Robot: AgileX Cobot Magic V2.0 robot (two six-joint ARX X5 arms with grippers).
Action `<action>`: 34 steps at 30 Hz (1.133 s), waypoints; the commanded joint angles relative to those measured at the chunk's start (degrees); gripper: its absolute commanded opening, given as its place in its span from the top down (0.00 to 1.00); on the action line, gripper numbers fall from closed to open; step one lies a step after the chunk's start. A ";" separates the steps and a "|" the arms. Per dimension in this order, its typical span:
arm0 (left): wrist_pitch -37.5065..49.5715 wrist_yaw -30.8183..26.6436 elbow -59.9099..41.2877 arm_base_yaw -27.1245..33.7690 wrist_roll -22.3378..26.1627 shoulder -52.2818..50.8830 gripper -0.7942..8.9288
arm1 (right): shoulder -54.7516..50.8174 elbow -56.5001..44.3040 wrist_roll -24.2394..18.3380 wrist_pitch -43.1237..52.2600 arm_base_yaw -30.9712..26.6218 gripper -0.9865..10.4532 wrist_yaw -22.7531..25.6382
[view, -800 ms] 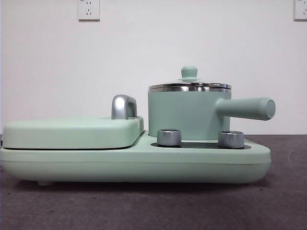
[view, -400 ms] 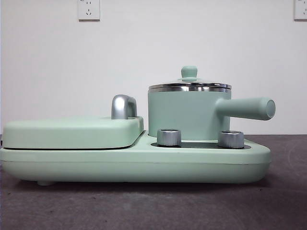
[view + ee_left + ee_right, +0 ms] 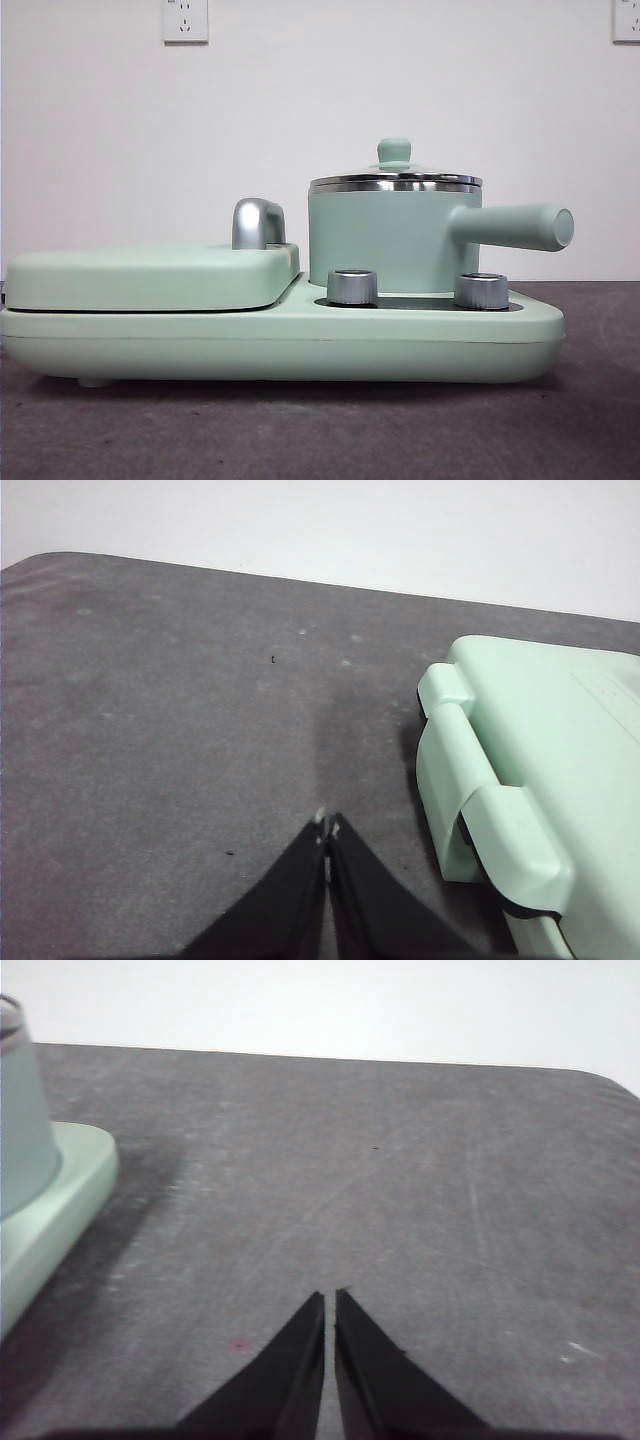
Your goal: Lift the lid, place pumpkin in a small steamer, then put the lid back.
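Nearest in the front view, a dark grey table (image 3: pixel 300 430) is seen, bare in front of one mint-green cooking appliance (image 3: pixel 280 340). On the appliance's front edge two steel dials (image 3: pixel 353 286) are counted, side by side below the pot. To one side, one flat griddle cover (image 3: pixel 150 275) is closed, with one chrome handle (image 3: pixel 257 223) rising at its inner end. Behind the dials, one small steamer (image 3: pixel 390 240) stands on the appliance, its single thick handle (image 3: pixel 520 226) pointing away from the griddle. One lid (image 3: pixel 395 178) is seated on the steamer's steel rim, one mint knob on top. No pumpkin is seen in any view. On the white wall behind, two sockets (image 3: pixel 185 20) are made out; no writing on them can be read.

The left gripper (image 3: pixel 327 827) is held above bare table just beside the appliance's griddle end, its jaws closed on nothing. The right gripper (image 3: pixel 329 1297) is held above bare table near the steamer end, its jaws nearly closed, a thin slit between them, nothing gripped.
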 commanded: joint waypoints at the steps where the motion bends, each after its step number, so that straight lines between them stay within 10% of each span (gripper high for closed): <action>1: -0.33 -0.22 -1.11 0.11 0.37 -0.02 0.91 | 0.02 -0.31 -1.40 -0.42 -0.04 0.90 0.39; 34: -0.33 -0.22 -1.11 0.09 0.37 -0.02 0.91 | 0.02 -0.28 0.70 0.85 0.74 0.90 2.97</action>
